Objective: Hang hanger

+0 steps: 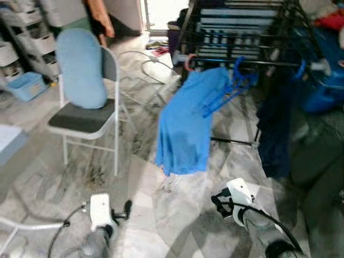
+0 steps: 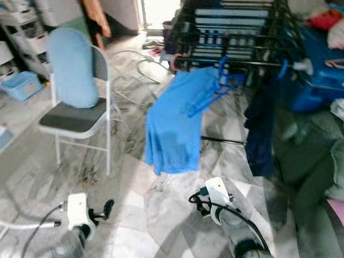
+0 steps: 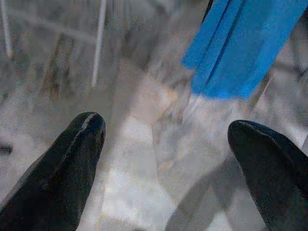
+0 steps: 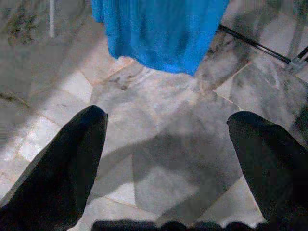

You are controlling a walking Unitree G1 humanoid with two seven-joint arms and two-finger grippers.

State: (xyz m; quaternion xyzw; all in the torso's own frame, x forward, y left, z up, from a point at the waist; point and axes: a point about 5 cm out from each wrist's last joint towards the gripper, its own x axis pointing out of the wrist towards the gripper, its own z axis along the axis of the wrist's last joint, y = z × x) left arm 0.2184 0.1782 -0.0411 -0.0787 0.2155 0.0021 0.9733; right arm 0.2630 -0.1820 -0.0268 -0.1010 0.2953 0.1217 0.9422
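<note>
- A black metal drying rack (image 1: 242, 32) is seen standing on the grey marble floor (image 1: 161, 215) ahead of the robot.
- A blue plastic hanger (image 1: 228, 88) is hooked on the rack's front rail, tilted, and lies against a bright blue garment (image 1: 185, 126) that is draped from the same rail down almost to the floor.
- A dark navy garment (image 1: 274, 129) is hung from the rail to the right of the blue one.
- A white folding chair (image 1: 86, 121) with a grey seat is placed to the left, and a light blue cushion (image 1: 80, 67) is propped upright against its back.
- An orange-brown cloth is seen behind the chair.
- The left gripper (image 3: 163, 163) is held low over the floor, its jaws spread wide and empty.
- The right gripper (image 4: 166, 159) is likewise held low, jaws parted and empty, with the blue garment's hem ahead of it.
</note>
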